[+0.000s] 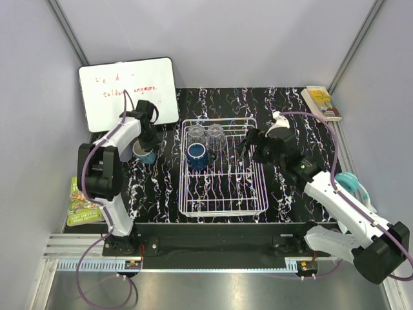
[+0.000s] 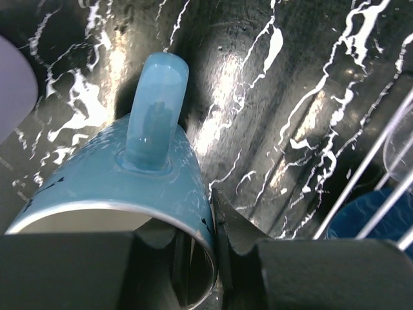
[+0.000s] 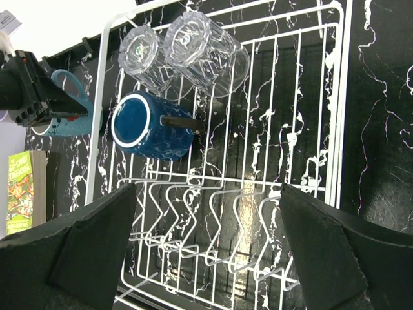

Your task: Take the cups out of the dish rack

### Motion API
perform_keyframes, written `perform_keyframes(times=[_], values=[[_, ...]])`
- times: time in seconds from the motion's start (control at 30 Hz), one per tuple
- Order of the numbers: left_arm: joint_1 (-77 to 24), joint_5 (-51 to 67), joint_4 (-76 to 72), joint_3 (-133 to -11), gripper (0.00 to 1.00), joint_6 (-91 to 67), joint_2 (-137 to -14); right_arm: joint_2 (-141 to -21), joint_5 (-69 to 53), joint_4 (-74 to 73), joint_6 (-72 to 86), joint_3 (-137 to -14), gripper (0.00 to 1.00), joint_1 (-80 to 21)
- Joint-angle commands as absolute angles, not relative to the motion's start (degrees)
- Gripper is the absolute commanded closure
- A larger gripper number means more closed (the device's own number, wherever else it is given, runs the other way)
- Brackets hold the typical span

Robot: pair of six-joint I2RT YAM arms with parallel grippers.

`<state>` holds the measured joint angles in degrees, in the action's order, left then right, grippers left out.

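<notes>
The white wire dish rack [image 1: 255,194] stands mid-table and also shows in the right wrist view [image 3: 335,97]. In its far left part are two clear faceted glasses [image 1: 196,135] [image 1: 216,136], rims facing the right wrist camera [image 3: 143,55] [image 3: 206,48], and a dark blue mug [image 1: 197,157] [image 3: 148,129]. My left gripper [image 1: 147,143] [image 2: 216,236] is shut on the rim wall of the teal mug [image 1: 146,155] [image 2: 129,187], left of the rack, one finger inside and one outside. A lavender edge [image 2: 13,84], maybe the tumbler, lies beside it. My right gripper [image 1: 248,143] [image 3: 206,213] is open and empty over the rack's right side.
A whiteboard [image 1: 129,90] leans at the back left. A book [image 1: 321,102] lies at the back right. A green booklet [image 1: 80,203] lies at the left edge. A teal ring-shaped object [image 1: 352,183] sits at the right edge behind my right arm.
</notes>
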<state>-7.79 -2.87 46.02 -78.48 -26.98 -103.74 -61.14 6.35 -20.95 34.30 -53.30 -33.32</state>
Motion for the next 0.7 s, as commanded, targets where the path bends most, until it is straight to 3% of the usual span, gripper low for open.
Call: perform_keyframes(times=[0.0,0.67], values=[[-7.29,-2.55,45.17,-82.7,1.0,-25.75,-105.55,-61.79,5.36,-20.65,34.1,-52.56,0.0,-33.14],[-4.84,-6.76,46.67,-90.17,1.0,-24.43,-113.64,-62.4,5.97,-20.83,32.43,-52.12,0.0,-33.22]])
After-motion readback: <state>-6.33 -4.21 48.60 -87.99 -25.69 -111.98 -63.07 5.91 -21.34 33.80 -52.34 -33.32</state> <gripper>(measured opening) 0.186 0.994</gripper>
